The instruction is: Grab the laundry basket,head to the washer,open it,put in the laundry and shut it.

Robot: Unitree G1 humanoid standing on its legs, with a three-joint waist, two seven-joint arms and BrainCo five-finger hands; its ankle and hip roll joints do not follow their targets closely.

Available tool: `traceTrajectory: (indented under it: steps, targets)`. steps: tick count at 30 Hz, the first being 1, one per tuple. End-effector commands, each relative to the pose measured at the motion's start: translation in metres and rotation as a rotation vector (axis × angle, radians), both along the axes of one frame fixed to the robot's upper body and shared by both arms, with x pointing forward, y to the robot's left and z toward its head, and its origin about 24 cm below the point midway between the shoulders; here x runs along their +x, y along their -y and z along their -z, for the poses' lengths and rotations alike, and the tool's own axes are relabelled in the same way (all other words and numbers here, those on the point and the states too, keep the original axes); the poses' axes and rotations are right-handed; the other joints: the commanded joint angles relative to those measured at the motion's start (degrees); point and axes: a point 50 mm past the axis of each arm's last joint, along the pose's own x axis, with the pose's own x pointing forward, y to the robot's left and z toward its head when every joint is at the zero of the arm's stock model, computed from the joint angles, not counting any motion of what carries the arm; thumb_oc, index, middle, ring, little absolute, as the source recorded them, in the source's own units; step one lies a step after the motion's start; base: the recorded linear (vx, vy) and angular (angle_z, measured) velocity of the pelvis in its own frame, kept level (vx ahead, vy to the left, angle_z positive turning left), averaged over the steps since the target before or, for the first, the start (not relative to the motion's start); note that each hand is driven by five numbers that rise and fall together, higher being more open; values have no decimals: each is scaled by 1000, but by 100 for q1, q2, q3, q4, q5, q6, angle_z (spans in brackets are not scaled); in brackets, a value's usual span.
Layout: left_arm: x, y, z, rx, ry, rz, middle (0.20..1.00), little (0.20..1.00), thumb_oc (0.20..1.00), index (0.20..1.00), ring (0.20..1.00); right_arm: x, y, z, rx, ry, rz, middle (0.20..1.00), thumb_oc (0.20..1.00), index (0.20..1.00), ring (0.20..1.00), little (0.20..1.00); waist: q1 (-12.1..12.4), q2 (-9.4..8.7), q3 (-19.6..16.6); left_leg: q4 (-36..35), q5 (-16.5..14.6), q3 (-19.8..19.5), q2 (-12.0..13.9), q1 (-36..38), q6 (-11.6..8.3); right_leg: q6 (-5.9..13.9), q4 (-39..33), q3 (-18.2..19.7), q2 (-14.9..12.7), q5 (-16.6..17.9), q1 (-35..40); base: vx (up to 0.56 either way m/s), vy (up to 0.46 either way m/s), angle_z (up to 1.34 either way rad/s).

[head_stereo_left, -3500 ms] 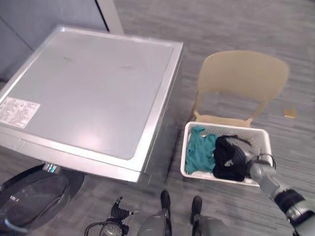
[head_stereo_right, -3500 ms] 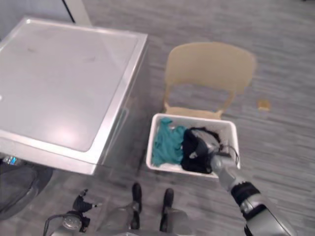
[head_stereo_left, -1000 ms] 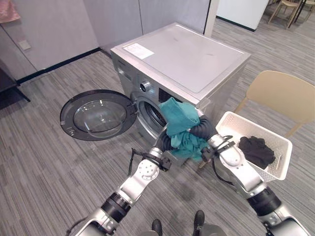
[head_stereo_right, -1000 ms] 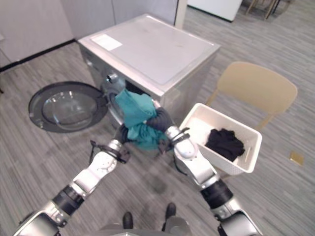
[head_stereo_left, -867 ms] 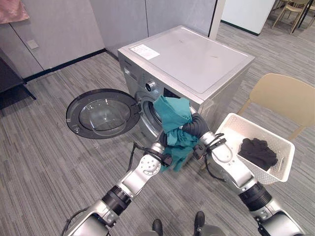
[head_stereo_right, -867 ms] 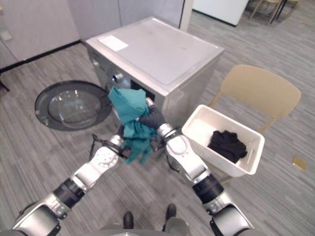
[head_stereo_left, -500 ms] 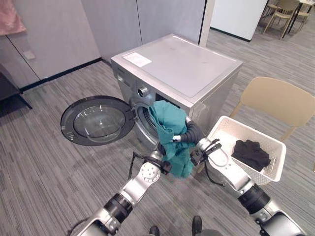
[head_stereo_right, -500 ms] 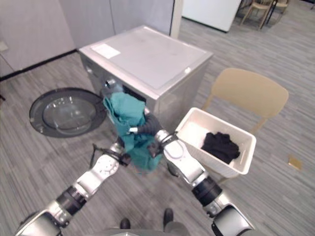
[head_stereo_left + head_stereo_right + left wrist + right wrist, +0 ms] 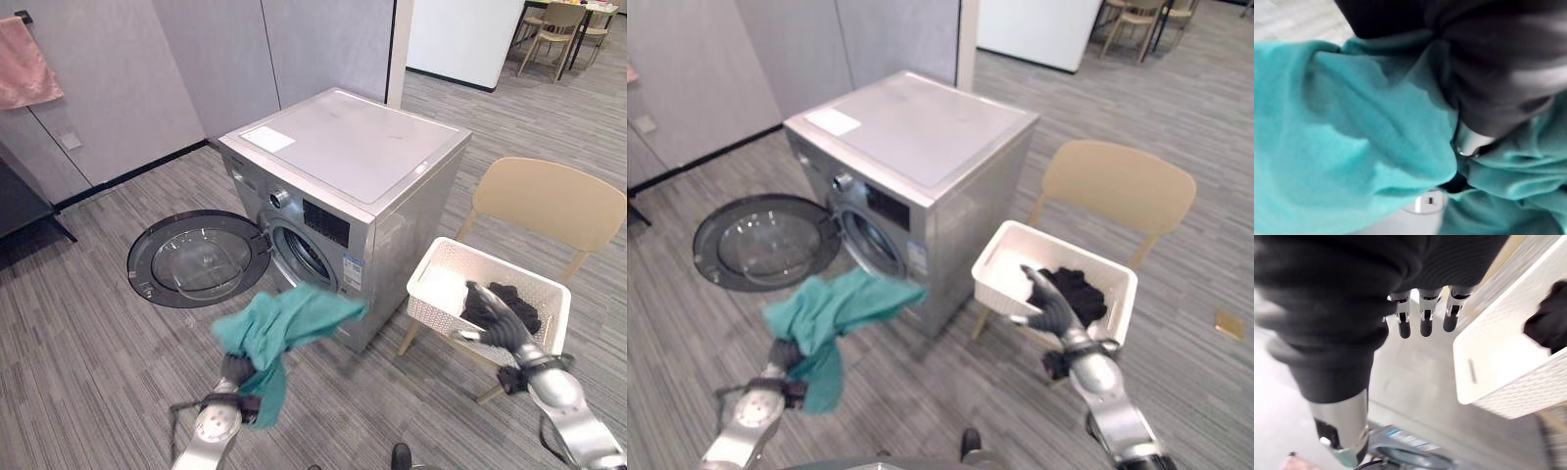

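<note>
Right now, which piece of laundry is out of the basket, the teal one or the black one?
The teal cloth: the left hand grips it in front of the washer. The black one lies in the white basket.

No readable text

The washer (image 9: 353, 186) carries a white label (image 9: 267, 138) on its top near the front left corner, a dark display panel (image 9: 326, 222) on its front and a small sticker (image 9: 351, 276) under that panel, but the print on all three is too small to make out. No word, number or sign can be read on the basket (image 9: 436, 299) or the chair (image 9: 549, 201) either.
</note>
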Motion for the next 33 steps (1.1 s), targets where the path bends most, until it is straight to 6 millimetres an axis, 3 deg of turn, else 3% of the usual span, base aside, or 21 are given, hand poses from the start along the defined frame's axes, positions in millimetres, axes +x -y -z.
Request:
traceTrajectory:
  steps: [1, 3, 6, 7, 8, 9, 10, 14, 16, 18, 21, 24, 26, 27, 28, 29, 30, 31, 33]
  targets:
    - [13, -20, -8, 7, 50, -45, 200, 200, 200, 200, 200, 12, -3, 5, -79, -5, -43, 1000, 1000, 1000, 1000, 1000, 56, -276, 137, 402, -140, -212, -115, -457, -134, 180, 398, -37, 52, -999, 164, -107, -44, 24]
    - [3, -32, 5, 15, -19, -125, 200, 200, 200, 200, 200, 3, 6, 35, -68, -121, 33, 1000, 1000, 1000, 1000, 1000, 113, -304, 364, 686, -133, -305, -128, -806, -156, 133, 385, -155, 19, -991, 86, -148, -26, 40]
    - [1, -37, 8, 16, -39, -162, 200, 200, 200, 200, 200, -3, 10, 47, -44, -165, 85, 1000, 1000, 1000, 1000, 1000, 124, -319, 470, 901, -106, -289, -143, -1139, -182, 111, 384, -342, -42, -956, -72, -92, 18, 52]
    - [2, -39, 9, 24, -41, -176, 200, 200, 200, 200, 200, -5, 14, 53, -39, -182, 126, 1000, 1000, 1000, 1000, 1000, 113, -307, 549, 971, -109, -8, -85, -1267, -194, 107, 376, -560, -117, -946, -154, -91, 50, 55]
    - [2, -39, 8, 24, -41, -177, 200, 200, 200, 200, 200, -4, 14, 53, -38, -182, 126, 1000, 1000, 1000, 1000, 1000, 101, -307, 526, 971, -89, -18, -89, -1305, -191, 106, 373, -571, -120, -933, -186, -37, 108, 84]
    - [1, -42, 9, 23, -48, -200, 200, 200, 200, 200, 200, -6, 14, 59, -40, -209, 147, 1000, 1000, 1000, 1000, 1000, 63, -304, 573, 944, -105, 496, 98, -1279, -190, 120, 382, -856, -236, -927, -216, 122, 103, 105]
    - [-1, -42, 12, 16, -61, -213, 200, 200, 200, 200, 200, -7, 13, 62, -40, -225, 148, 1000, 1000, 1000, 1000, 1000, 59, -296, 563, 907, -202, 540, 164, -1205, -246, 158, 380, -914, -258, -1023, -132, 165, 139, 127]
    - [3, -46, 11, 36, -51, -258, 200, 200, 200, 200, 200, -10, 13, 67, -42, -241, 182, 1000, 1000, 1000, 1000, 1000, 16, -326, 633, 780, 48, 1216, 552, -1326, -334, 189, 472, -1604, -549, -1022, -112, 118, 135, 117]
    - [-2, -46, 14, 3, -59, -294, 200, 200, 200, 200, 200, -14, 12, 74, -41, -274, 187, 1000, 1000, 1000, 1000, 1000, -8, -280, 574, 590, 76, 1480, 628, -1242, -333, 265, 452, -1878, -623, -1037, -15, 234, 203, 137]
    - [-6, -48, 15, 33, -77, -274, 200, 200, 200, 200, 200, -13, 9, 76, -36, -281, 182, 1000, 1000, 1000, 1000, 1000, -9, -278, 553, 711, 19, 1391, 527, -1317, -298, 301, 515, -1893, -725, -1052, 110, 313, 257, 74]
    - [-6, -52, 12, 87, -87, -231, 200, 200, 200, 200, 200, -10, 1, 79, -23, -293, 159, 1000, 1000, 1000, 1000, 1000, 93, -349, 608, 858, -255, 1182, 289, -1377, -94, 329, 957, -1754, -981, -1122, 135, 293, 269, 42]
    - [1, -60, 4, 137, -68, -214, 200, 200, 200, 200, 200, -6, -7, 79, -16, -291, 140, 1000, 1000, 1000, 1000, 1000, 134, -432, 740, 920, -544, 1076, -32, -1278, 209, 410, 2127, -1380, -1382, -839, -275, 243, 270, 43]
    - [7, -58, 1, 153, -52, -188, 200, 200, 200, 200, 200, -4, -13, 78, 3, -282, 127, 1000, 1000, 1000, 1000, 1000, 39, -407, 837, 851, -673, 971, -173, -1092, 350, 404, 2764, -886, -1237, -769, -677, 226, 221, 22]
    - [7, -58, 1, 153, -52, -188, 200, 200, 200, 200, 200, -4, -13, 78, 3, -282, 127, 1000, 1000, 1000, 1000, 1000, 54, -414, 835, 844, -680, 989, -182, -1087, 355, 408, 2809, -857, -1251, -791, -709, 281, 201, 28]
    - [11, -54, 0, 154, -39, -168, 200, 200, 200, 200, 200, -3, -17, 78, 6, -278, 113, 1000, 1000, 1000, 1000, 1000, -61, -346, 896, 691, -752, 894, -270, -808, 406, 386, 3108, -503, -931, -875, -1104, 265, 152, 34]
    - [13, -51, -1, 149, -32, -160, 200, 200, 200, 200, 200, -2, -18, 78, 8, -274, 108, 1000, 1000, 1000, 1000, 1000, -109, -303, 942, 597, -769, 834, -302, -675, 409, 351, 3142, -414, -764, -949, -1333, 268, 148, 3]
    - [13, -51, -1, 148, -31, -160, 200, 200, 200, 200, 200, -2, -18, 77, 7, -274, 109, 1000, 1000, 1000, 1000, 1000, -104, -299, 943, 584, -769, 838, -302, -666, 407, 348, 3155, -408, -762, -960, -1338, 257, 59, -4]
    - [16, -45, 0, 128, -24, -147, 200, 200, 200, 200, 200, 0, -18, 76, 8, -271, 101, 1000, 1000, 1000, 1000, 1000, -184, -262, 986, 452, -835, 725, -349, -468, 395, 343, 2826, -403, -568, -1015, -1639, 274, 17, 19]
    - [17, -42, 1, 117, -23, -141, 200, 200, 200, 200, 200, 0, -17, 77, 6, -271, 104, 1000, 1000, 1000, 1000, 1000, -211, -249, 1009, 424, -882, 687, -366, -382, 396, 337, 2601, -448, -502, -950, -1749, 300, -15, 43]
